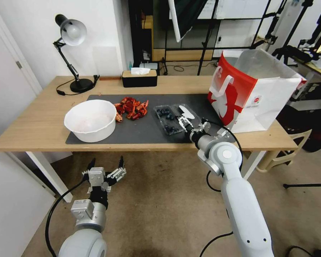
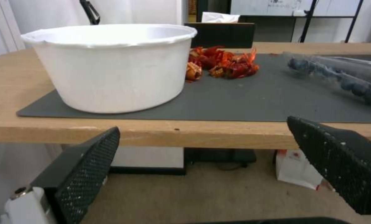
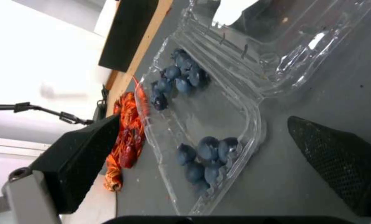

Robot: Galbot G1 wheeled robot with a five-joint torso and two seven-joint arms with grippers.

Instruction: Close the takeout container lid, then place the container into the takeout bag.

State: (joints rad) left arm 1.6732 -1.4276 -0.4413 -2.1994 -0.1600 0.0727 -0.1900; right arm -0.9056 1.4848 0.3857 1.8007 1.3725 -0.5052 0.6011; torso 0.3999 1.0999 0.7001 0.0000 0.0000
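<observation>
On the dark grey mat (image 1: 139, 130) covering the wooden table (image 1: 28, 125), the small clear plastic hinged takeout container (image 1: 166, 119) of dark blueberries lies open near the mat's right part, its clear rectangular lid (image 1: 186, 112) with the white label folded out flat to the right. The right gripper (image 1: 184, 125) hovers just over the container's near right edge, at the seam between tray and lid, jaws spread apart and holding nothing; the right wrist view shows its black pads either side of the tray (image 3: 202, 130). Further right, the large red-and-white paper takeout bag (image 1: 253, 92) stands upright and open. The left gripper (image 1: 105, 171) is held in front of the table's near edge, jaws apart and empty, facing the round white bowl (image 2: 110, 65) and the red crayfish shells (image 2: 222, 63).
</observation>
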